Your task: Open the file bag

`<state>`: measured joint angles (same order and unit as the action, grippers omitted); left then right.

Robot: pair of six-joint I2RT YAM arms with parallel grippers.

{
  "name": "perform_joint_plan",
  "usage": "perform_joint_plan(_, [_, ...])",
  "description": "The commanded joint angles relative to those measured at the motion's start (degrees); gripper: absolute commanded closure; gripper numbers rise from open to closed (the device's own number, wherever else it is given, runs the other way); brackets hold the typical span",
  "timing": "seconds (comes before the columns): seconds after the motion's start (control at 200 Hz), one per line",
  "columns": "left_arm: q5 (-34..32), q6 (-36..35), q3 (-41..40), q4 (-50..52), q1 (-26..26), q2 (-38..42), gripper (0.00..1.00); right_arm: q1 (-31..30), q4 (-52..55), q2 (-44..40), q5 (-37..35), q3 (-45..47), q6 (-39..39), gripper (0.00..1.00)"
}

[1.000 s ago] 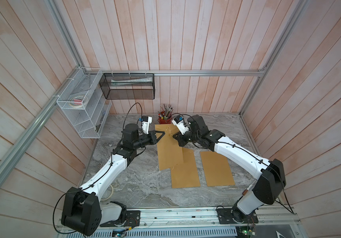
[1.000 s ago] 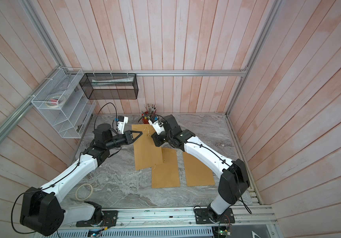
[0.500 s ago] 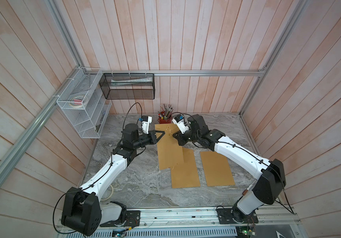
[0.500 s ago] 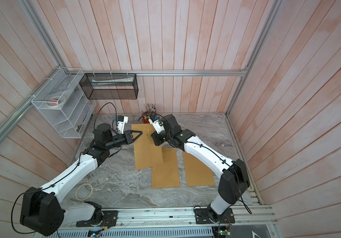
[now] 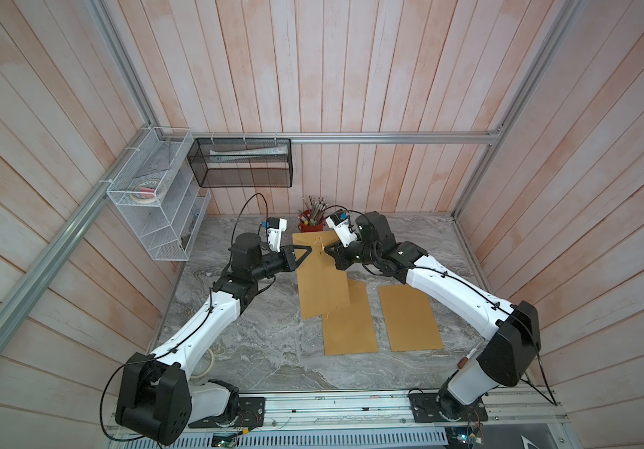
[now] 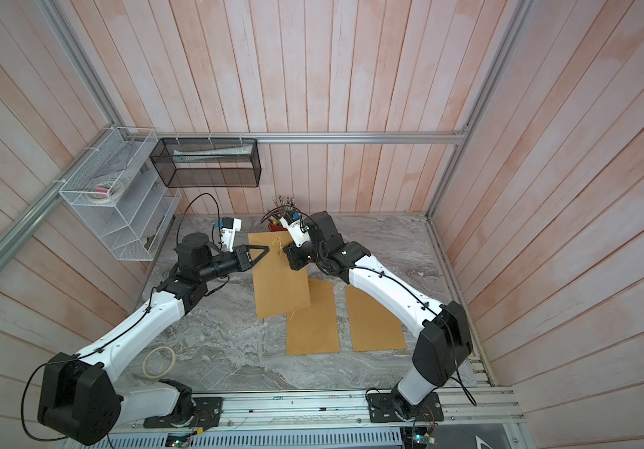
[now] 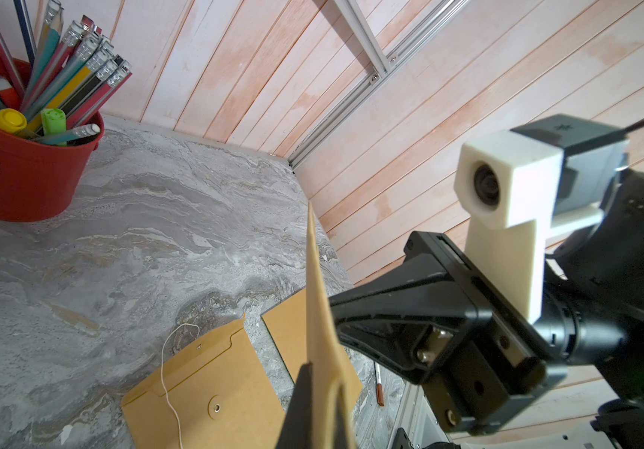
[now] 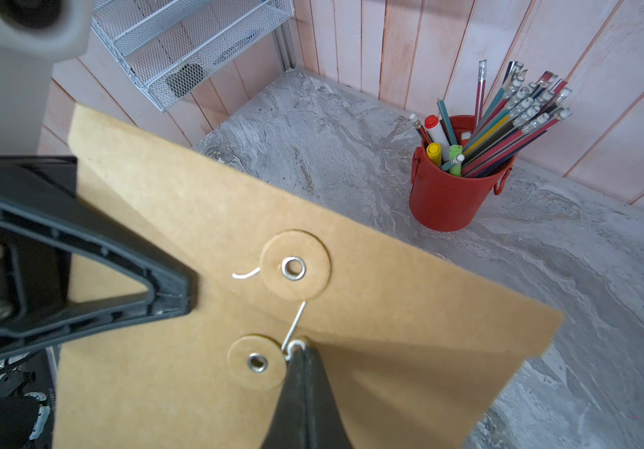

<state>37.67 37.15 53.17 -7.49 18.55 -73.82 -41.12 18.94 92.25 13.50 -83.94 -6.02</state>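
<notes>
Left tool (image 8: 184, 291) clamps the file bag (image 8: 390, 311); right tool (image 8: 302, 352) pinches the string (image 8: 296, 320) beside the lower button (image 8: 257, 362). Pull crooked and that thin string could slip out!

You see: file bag (image 8: 390, 311) — matt brown card | eyelets (image 8: 293, 268) — shiny metal | string (image 8: 294, 322) — white twine | table (image 8: 351, 155) — smooth grey marbled stone | pencil pot (image 8: 444, 202) — smooth red | walls (image 5: 351, 77) — pale wood planks
</notes>
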Motion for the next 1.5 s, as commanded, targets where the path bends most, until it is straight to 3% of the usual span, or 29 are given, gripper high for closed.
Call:
perform_joint_plan(0.0, [1.6, 0.2, -1.2, -1.9, 0.3, -0.7, 1.0, -0.3, -1.2, -1.7, 1.4, -1.7, -0.9, 1.0])
perform_joint_plan(1.105, [2.5, 3.6, -4.0, -8.0, 0.3, -1.2, 1.0, -0.4, -5.8, -0.1, 10.1, -2.9, -4.3, 1.0])
perform_joint_plan(1.31, [2.6, 3.5, -4.0, -7.7, 0.3, -1.0, 1.0, -0.3, -3.0, -2.4, 5.7, -1.7, -2.5, 1.0])
perform_joint_plan(1.496, [2.4, 0.8, -1.6, -2.9, 0.0, -0.5, 1.0, 0.7, 2.3, -5.3, -0.1, 0.3, 1.4, 0.88])
